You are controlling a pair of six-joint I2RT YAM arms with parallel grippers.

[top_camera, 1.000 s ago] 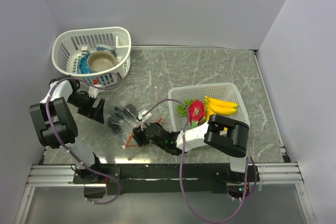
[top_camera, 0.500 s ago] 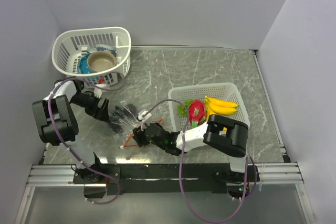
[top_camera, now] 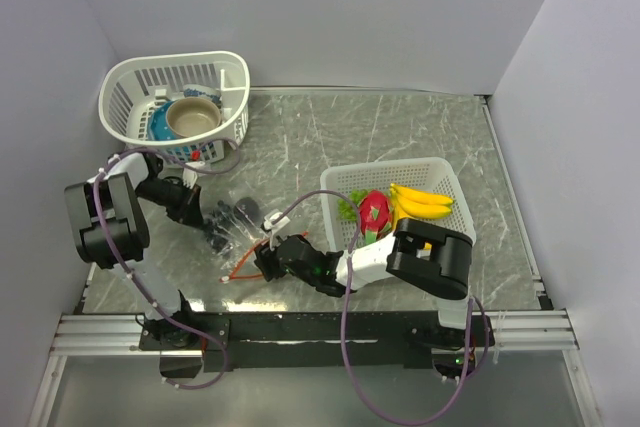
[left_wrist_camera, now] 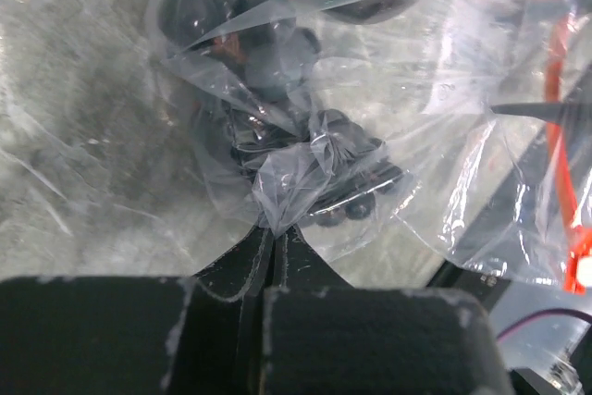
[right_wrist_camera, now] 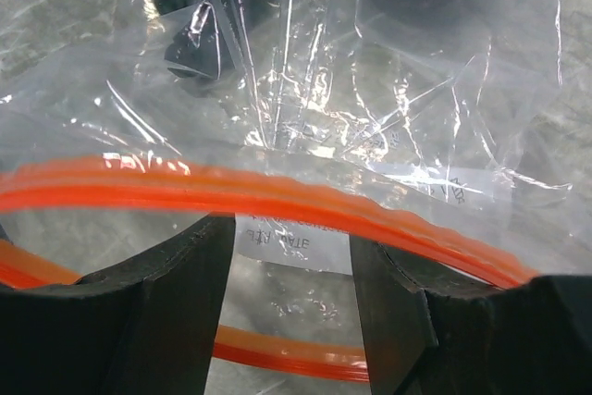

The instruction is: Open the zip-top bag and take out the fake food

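Observation:
The clear zip-top bag [top_camera: 238, 239] lies on the table between the two arms, its orange zip strip [right_wrist_camera: 277, 193] toward the right arm. A dark cluster of round pieces [left_wrist_camera: 277, 53] sits inside it. My left gripper [left_wrist_camera: 275, 231] is shut on a bunched pinch of the bag's plastic at its far end. My right gripper [right_wrist_camera: 291, 242] stands open with its fingers [right_wrist_camera: 166, 302] spread at the bag's mouth; one zip strip crosses over the fingertips and the other lies below them. Fake food lies in the white basket [top_camera: 440, 169]: a yellow banana bunch [top_camera: 425, 202], a pink-red dragon fruit [top_camera: 375, 212] and a green piece [top_camera: 348, 209].
A second white mesh basket [top_camera: 235, 72] at the back left holds a tan bowl [top_camera: 192, 117] and a blue item. Grey walls close in the left, back and right sides. The marbled tabletop [top_camera: 400, 127] stretches behind the bag.
My left gripper moved right onto the bag and shut on a pinch of its plastic. The bag shifted slightly left. The right gripper stayed at the mouth.

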